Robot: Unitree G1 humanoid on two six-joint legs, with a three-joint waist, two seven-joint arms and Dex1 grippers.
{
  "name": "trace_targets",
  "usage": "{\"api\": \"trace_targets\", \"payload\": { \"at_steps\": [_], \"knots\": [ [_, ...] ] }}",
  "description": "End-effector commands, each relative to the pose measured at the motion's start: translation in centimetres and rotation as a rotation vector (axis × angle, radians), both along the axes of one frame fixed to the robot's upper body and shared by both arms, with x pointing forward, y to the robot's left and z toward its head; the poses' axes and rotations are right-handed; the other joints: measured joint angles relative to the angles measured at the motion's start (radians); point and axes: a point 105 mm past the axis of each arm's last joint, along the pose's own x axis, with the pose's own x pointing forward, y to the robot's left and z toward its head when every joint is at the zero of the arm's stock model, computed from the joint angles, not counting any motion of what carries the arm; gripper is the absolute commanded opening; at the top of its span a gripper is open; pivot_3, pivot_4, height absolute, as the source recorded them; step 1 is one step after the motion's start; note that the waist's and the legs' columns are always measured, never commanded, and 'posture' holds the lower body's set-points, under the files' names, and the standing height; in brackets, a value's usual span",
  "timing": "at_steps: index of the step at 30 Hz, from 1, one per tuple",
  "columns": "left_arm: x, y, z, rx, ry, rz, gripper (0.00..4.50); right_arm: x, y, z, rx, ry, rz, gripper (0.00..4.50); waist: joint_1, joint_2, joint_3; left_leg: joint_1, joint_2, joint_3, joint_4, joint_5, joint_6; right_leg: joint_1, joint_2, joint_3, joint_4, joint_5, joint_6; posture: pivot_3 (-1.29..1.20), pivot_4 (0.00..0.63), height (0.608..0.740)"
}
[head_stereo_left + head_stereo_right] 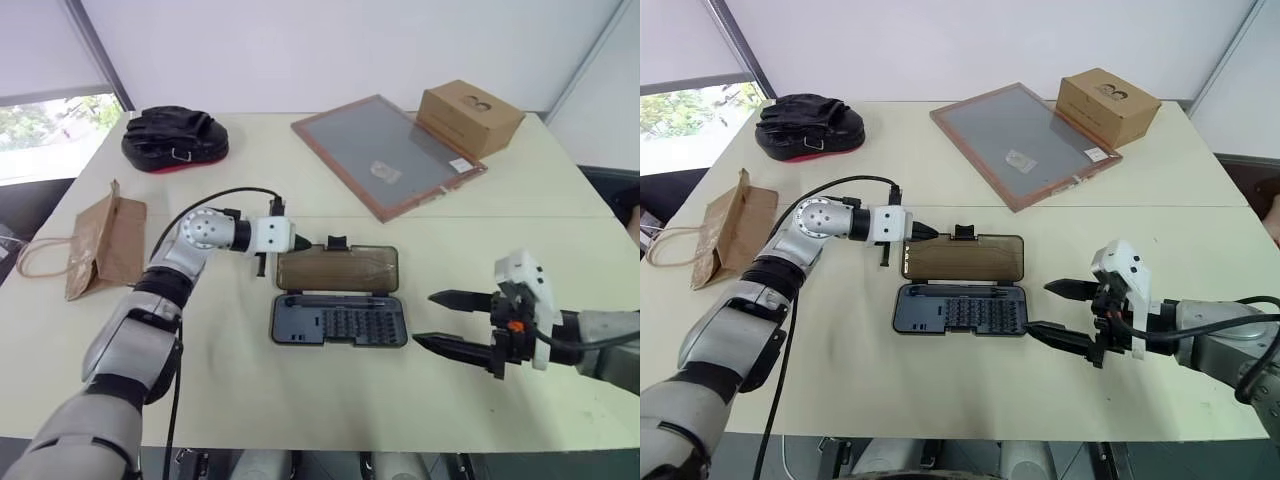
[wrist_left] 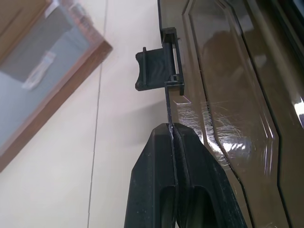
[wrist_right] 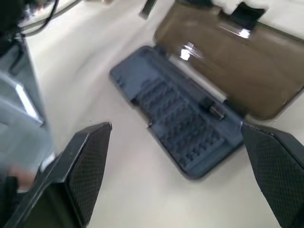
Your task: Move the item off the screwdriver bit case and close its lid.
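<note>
L gripper clamped on far edge of the lid, near its black latch tab – the 2 fingers pinch the thin brown panel. Lid lies open, hinged behind the grey-blue tray of the screwdriver bit case, mid-table. R gripper spread wide, holding nothing, just right of the tray. Kraft-paper bag sits well apart at table's L edge – off the case. Red-framed panel & cardboard box at back.

Lid glossy scratched brown translucent plastic; tray matt plastic; bag kraft paper.
</note>
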Motion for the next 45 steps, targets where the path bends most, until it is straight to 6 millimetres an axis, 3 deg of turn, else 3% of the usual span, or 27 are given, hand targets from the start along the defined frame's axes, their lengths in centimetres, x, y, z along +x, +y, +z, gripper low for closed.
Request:
{"api": "trace_targets", "payload": {
  "at_steps": [1,8,13,14,16,22,26,30,32,34,38,41,45],
  "knots": [
    [-0.4,-0.2,-0.8,0.072,0.023,-0.052,0.03,-0.6,0.0,1.0,-0.029,-0.045,0.024,4.5,-0.001,0.0,0.0,0.0,0.0,0.001,0.0,0.0,0.0,0.0,0.0,0.0,0.0,0.0,0.0,0.0,0.15,0.74],
    [-0.8,-1.2,-2.4,0.032,0.079,-0.042,0.03,-1.0,0.3,0.5,-0.033,-0.039,0.012,4.5,0.001,-0.001,0.0,-0.001,0.0,0.001,0.002,-0.001,0.001,0.0,0.0,0.0,0.0,0.0,0.001,0.0,0.15,0.74],
    [-0.5,-1.3,-2.4,0.012,0.09,-0.019,0.03,-0.6,0.2,0.4,-0.03,-0.037,0.002,4.5,0.001,0.0,0.0,-0.006,0.0,0.001,0.014,-0.003,0.006,0.0,0.0,0.0,0.002,0.001,0.003,0.0,0.15,0.74],
    [-0.5,-1.3,-2.3,0.008,0.089,-0.018,0.59,-0.6,0.2,0.4,-0.029,-0.036,0.002,4.5,0.001,0.0,0.0,-0.007,-0.001,0.001,0.015,-0.004,0.006,0.0,0.0,0.0,0.002,0.002,0.005,0.0,0.15,0.74],
    [-0.5,-1.4,-2.3,0.006,0.087,-0.019,1.25,-0.5,0.2,0.3,-0.027,-0.035,0.002,4.5,0.0,-0.001,0.0,-0.008,-0.001,0.001,0.015,-0.004,0.007,0.0,-0.001,0.0,0.0,0.003,0.007,0.0,0.15,0.74],
    [-0.3,-1.1,-2.0,-0.012,0.063,0.006,4.47,-0.1,0.2,0.3,-0.028,-0.044,0.008,4.5,0.0,-0.001,-0.001,-0.008,-0.001,0.001,0.016,-0.004,0.007,-0.001,-0.001,0.0,0.001,0.003,0.007,0.0,0.15,0.74],
    [0.9,-0.9,0.1,-0.109,0.031,0.071,4.47,-0.1,0.3,0.3,-0.028,-0.044,0.016,4.5,0.0,-0.001,0.0,-0.008,-0.001,0.001,0.016,-0.004,0.006,-0.001,-0.001,0.0,0.001,0.003,0.007,0.0,0.15,0.74],
    [1.8,-0.5,6.1,-0.48,0.21,0.129,4.47,-0.2,0.1,0.2,-0.026,-0.04,0.018,4.5,-0.001,-0.001,0.0,-0.009,-0.001,0.001,0.016,-0.004,0.007,-0.002,-0.001,0.0,0.002,0.003,0.007,0.0,0.15,0.74],
    [0.4,0.5,8.9,-0.606,0.392,0.082,4.47,-0.1,0.2,0.2,-0.016,-0.036,0.024,4.5,-0.003,-0.001,0.0,-0.011,-0.001,0.001,0.017,-0.004,0.007,-0.005,-0.001,0.0,0.003,0.003,0.007,0.0,0.15,0.74],
    [-1.9,1.6,10.2,-0.623,0.533,0.039,4.47,-0.1,0.2,0.2,0.0,-0.033,0.032,4.5,-0.016,-0.001,0.0,-0.012,-0.001,0.001,0.017,-0.004,0.007,-0.005,0.0,0.001,0.003,0.003,0.007,0.0,0.15,0.74],
    [-5.7,3.4,9.8,-0.568,0.6,0.089,4.47,1.1,0.0,1.0,0.063,-0.066,0.014,4.5,-0.034,0.002,-0.002,-0.009,0.0,0.002,0.016,-0.003,0.006,-0.005,0.001,0.004,0.003,0.003,0.007,0.0,0.15,0.74],
    [-8.1,3.8,7.8,-0.521,0.604,0.145,3.54,3.5,-0.4,1.8,0.075,-0.134,-0.044,4.5,-0.027,0.002,-0.001,-0.006,0.0,0.003,0.015,-0.003,0.006,-0.003,0.001,0.006,0.004,0.004,0.007,0.0,0.15,0.74],
    [-11.3,3.2,5.3,-0.429,0.589,0.158,1.63,6.8,-0.7,1.4,-0.012,-0.202,-0.099,4.5,-0.021,0.001,0.0,-0.006,0.0,0.003,0.016,-0.003,0.004,-0.003,0.001,0.007,0.005,0.004,0.005,0.0,0.15,0.74]
  ]
}}
